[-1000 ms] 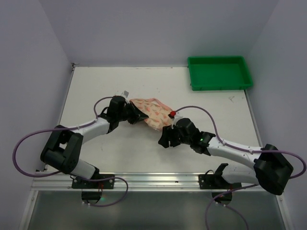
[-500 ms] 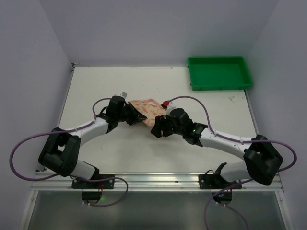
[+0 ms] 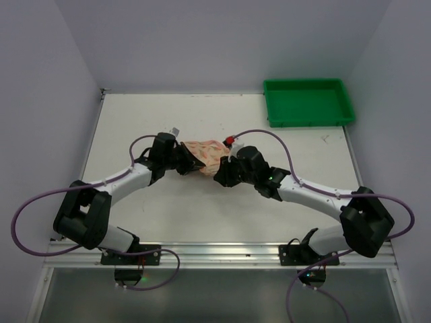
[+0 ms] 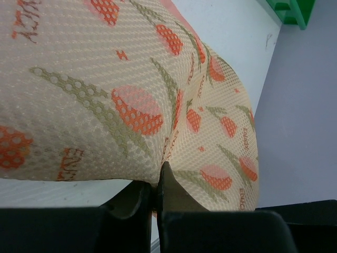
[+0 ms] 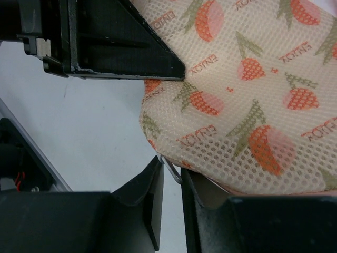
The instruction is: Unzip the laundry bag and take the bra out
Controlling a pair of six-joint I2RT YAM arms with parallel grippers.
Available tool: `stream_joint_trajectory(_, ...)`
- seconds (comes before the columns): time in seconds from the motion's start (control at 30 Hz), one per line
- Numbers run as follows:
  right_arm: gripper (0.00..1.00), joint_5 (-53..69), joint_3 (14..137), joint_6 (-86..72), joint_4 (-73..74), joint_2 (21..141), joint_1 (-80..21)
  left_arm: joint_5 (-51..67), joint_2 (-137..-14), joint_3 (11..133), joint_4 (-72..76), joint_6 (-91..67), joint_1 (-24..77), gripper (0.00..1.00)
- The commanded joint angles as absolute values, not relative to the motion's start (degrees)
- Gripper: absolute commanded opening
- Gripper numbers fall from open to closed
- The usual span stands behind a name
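The laundry bag (image 3: pixel 205 153), cream mesh printed with orange-red tulips, lies mid-table between the two arms. My left gripper (image 3: pixel 185 163) is shut on a pinched fold of the bag's mesh (image 4: pixel 158 132) at its left end; its fingertips (image 4: pixel 157 182) meet with fabric between them. My right gripper (image 3: pixel 220 176) is at the bag's near right edge. Its jaws (image 5: pixel 172 174) stand narrowly apart, with the thin metal zip pull (image 5: pixel 174 171) slanting across the gap. The bag (image 5: pixel 247 95) bulges just above the right fingers. The bra is hidden.
A green plastic tray (image 3: pixel 308 101) stands at the back right of the white table (image 3: pixel 135 128). The left gripper's black fingers (image 5: pixel 116 47) show close above in the right wrist view. Purple cables loop off both arms.
The right arm has swung up and left to the bag's near edge, and its jaws have narrowed around the zip pull. The left gripper has kept its hold on the mesh.
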State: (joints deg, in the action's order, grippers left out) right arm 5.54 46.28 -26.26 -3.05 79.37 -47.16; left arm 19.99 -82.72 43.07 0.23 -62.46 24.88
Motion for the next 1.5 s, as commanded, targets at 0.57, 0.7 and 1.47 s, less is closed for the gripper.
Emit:
stream_joint_trajectory(0.57,0.0,4.6,37.2,-22.0,4.8,68.7,-40.0,25.7,-88.9,51.8,-5.4,-40.6,18.9,0.0)
stream_joint_trajectory(0.7,0.0,7.4,38.5,-24.5,2.5,70.7,-40.3,29.0,-94.8,56.8,-4.5,-37.2,18.9,0.01)
stream_joint_trajectory(1.47,0.0,17.6,58.1,-34.1,-8.1,97.6,-46.5,19.0,-81.5,44.8,-3.3,-55.6,19.7,0.93)
